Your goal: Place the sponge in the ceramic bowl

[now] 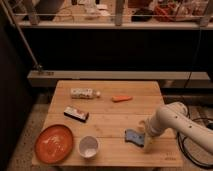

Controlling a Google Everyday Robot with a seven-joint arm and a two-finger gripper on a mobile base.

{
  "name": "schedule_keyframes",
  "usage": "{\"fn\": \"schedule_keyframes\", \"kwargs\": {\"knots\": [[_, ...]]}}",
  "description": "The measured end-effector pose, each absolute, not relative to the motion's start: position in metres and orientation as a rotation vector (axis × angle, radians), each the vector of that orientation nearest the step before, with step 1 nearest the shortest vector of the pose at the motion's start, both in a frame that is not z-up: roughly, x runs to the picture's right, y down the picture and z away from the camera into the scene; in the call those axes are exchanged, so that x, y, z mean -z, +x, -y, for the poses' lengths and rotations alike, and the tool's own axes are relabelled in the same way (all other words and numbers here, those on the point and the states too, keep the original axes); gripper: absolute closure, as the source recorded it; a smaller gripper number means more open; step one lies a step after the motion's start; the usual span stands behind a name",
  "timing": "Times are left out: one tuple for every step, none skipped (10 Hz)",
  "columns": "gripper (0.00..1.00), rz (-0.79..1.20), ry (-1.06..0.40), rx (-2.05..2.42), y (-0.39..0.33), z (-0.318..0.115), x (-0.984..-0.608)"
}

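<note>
Jaws stand released and spread, one finger on each side of the right end of the sponge [132,136], with nothing clamped between them. The gripper [145,135] is low over the right front of the tabletop [112,120], at the end of the white arm [175,120] that reaches in from the right.

The sponge lies flat on the wood, well apart from the ceramic bowl [54,143], which sits at the front left corner and looks bare inside. So the job reads as unfinished, and the step in hand looks like the grasp.

To do it well, the jaws should go right down to the wood before closing, since the pad is thin and soft and a high pinch would only catch its edge. Close across the narrow side and expect it to squash. The white cup [88,146] stands between sponge and bowl, so the carry should clear it. Let go low over the bowl's middle.

Farther back lie a dark packet [76,113], a small bottle [82,93] on its side and a carrot [122,98], all out of the way. The tabletop is pale planked wood. Behind it runs a light ledge [120,76] under a dark wall, and a cable [192,150] loops on the floor at right.
</note>
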State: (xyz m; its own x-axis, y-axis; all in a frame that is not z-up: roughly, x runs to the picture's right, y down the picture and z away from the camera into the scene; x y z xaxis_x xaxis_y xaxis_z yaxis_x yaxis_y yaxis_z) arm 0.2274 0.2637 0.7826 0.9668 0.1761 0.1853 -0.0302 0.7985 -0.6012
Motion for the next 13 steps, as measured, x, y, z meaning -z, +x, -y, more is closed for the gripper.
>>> {"fn": "schedule_keyframes", "kwargs": {"knots": [[0.20, 0.239, -0.636, -0.108, 0.227, -0.264, -0.784], [0.20, 0.238, -0.635, -0.107, 0.228, -0.265, -0.783], [0.20, 0.235, -0.634, -0.107, 0.230, -0.267, -0.784], [0.20, 0.233, -0.632, -0.108, 0.232, -0.269, -0.784], [0.20, 0.233, -0.631, -0.108, 0.233, -0.270, -0.785], [0.20, 0.234, -0.632, -0.108, 0.233, -0.270, -0.785], [0.20, 0.236, -0.631, -0.107, 0.233, -0.271, -0.786], [0.20, 0.237, -0.629, -0.107, 0.233, -0.271, -0.786], [0.20, 0.234, -0.627, -0.110, 0.236, -0.273, -0.787], [0.20, 0.232, -0.625, -0.116, 0.239, -0.274, -0.786], [0.20, 0.233, -0.624, -0.116, 0.239, -0.275, -0.787], [0.20, 0.234, -0.623, -0.117, 0.239, -0.275, -0.787], [0.20, 0.235, -0.621, -0.117, 0.239, -0.275, -0.788]]}}
